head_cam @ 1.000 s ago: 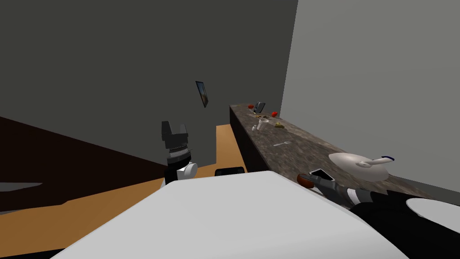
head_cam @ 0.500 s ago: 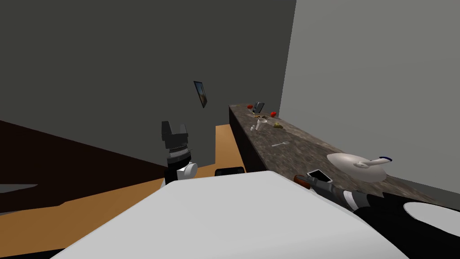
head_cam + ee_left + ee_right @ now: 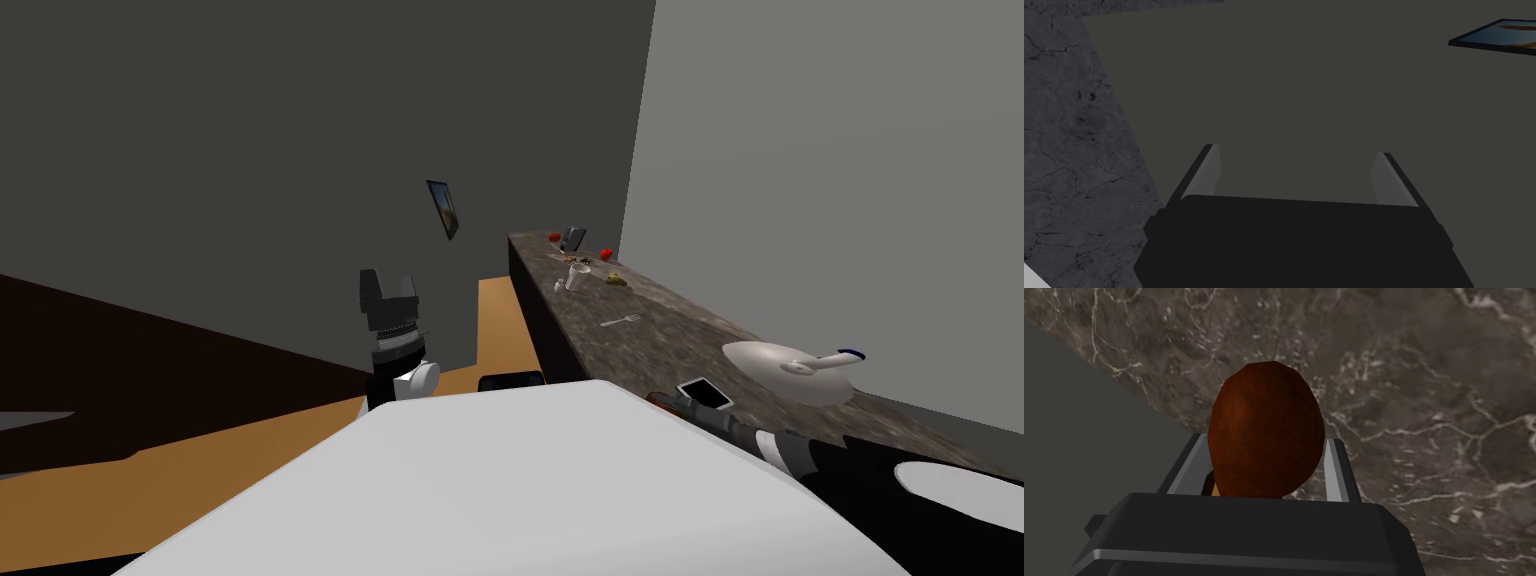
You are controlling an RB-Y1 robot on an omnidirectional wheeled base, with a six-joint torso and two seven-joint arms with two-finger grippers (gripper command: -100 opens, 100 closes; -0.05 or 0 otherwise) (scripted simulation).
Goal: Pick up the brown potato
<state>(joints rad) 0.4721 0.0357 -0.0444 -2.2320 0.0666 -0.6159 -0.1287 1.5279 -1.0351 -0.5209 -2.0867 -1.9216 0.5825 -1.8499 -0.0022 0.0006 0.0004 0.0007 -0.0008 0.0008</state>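
Note:
The brown potato (image 3: 1266, 433) is a smooth reddish-brown oval. My right gripper (image 3: 1265, 440) is shut on it, and its grey fingers (image 3: 1336, 463) press both sides. Behind it lies the dark marbled counter (image 3: 1424, 388). In the head view the potato (image 3: 660, 400) peeks out at the counter's (image 3: 650, 330) near end, partly hidden, with the right gripper (image 3: 672, 403) on it. My left gripper (image 3: 387, 285) is raised in front of the dark wall, away from the counter. Its fingers (image 3: 1206, 170) are open and hold nothing.
Close to the right hand, a white tablet (image 3: 705, 392) and a pale plate with a spoon (image 3: 790, 370) lie on the counter. Farther along are a fork (image 3: 620, 321), a mug (image 3: 578, 276) and small red items (image 3: 606, 254). Orange floor (image 3: 500, 330) runs left of the counter.
The whole head view has shifted slightly left, so I have moved. My right gripper with the potato has drawn a little closer to my chest. The left arm is unchanged.

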